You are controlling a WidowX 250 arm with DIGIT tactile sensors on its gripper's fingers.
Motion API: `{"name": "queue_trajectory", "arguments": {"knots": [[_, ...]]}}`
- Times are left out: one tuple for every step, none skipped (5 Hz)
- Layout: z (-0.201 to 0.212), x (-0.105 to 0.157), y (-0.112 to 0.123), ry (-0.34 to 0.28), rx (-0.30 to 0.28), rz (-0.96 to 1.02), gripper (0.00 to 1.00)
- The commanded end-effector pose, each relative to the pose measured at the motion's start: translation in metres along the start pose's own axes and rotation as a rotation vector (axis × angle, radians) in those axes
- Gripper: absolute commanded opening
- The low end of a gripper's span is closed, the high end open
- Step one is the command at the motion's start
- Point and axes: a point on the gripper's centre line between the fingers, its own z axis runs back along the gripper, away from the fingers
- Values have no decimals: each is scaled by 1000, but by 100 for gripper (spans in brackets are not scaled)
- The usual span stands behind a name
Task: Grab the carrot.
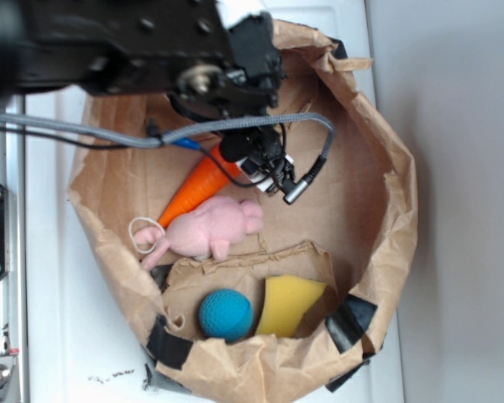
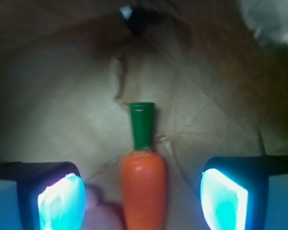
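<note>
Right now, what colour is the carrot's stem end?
Dark green, on the orange carrot; clearest in the wrist view.

The carrot (image 2: 143,184) lies between the spread claw (image 2: 143,201) pads, seemingly beside the plush (image 1: 208,228).

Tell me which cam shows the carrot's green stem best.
Wrist: the carrot lies centred between the open fingers, its green stem in plain sight. In the exterior view the arm covers the stem; only the orange body shows.

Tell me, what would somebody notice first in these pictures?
Probably the bright orange toy carrot with a green stem, lying in the crumpled brown paper bag between the open tool's glowing fingers. Right beside it lies a soft pink plush bunny, with a blue ball and yellow sponge nearby.
</note>
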Motion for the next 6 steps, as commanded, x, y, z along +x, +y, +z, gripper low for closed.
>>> {"name": "queue_trajectory", "arguments": {"knots": [[-42,-7,-26,-79,85,-116,100],[-59,-9,-32,-121,107,-124,61],[-52,-6,-33,-105,94,-116,0],[-26,-3,-35,-62,43,-111,0],[6,-1,-36,-29,-23,-110,0],[37,0,-39,16,-70,-94,0]]}}
